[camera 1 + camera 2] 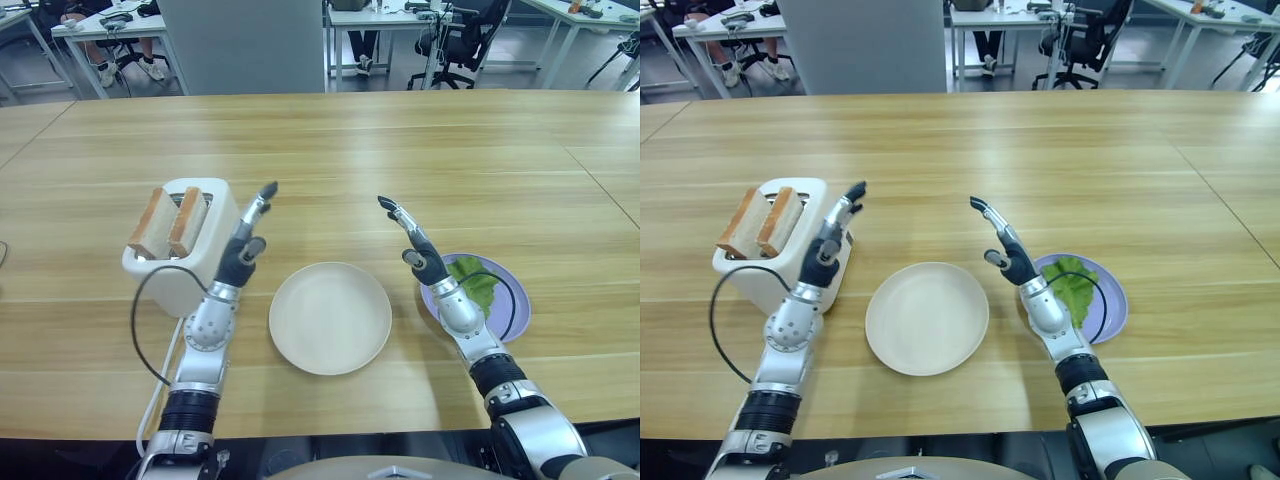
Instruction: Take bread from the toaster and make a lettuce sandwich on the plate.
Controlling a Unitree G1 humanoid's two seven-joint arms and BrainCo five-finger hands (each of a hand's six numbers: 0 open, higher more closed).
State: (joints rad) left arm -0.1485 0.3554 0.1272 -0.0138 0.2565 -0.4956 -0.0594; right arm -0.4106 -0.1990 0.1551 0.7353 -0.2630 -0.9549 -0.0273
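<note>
Over the table, my left hand (243, 255) hangs wide open beside the toaster (218, 212) holding bread (168, 222), my right hand (425, 258) equally open beside the lettuce (482, 288).

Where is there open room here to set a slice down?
The cream plate, between toaster and purple plate, is bare. Beyond the left hand and right hand the table is open wood. Crowded: beside the toaster and around the purple plate, where the hands are.

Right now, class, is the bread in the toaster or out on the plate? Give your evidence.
In. Two bread slices stand upright in the toaster slots, tops poking out; the cream plate lies bare.
</note>
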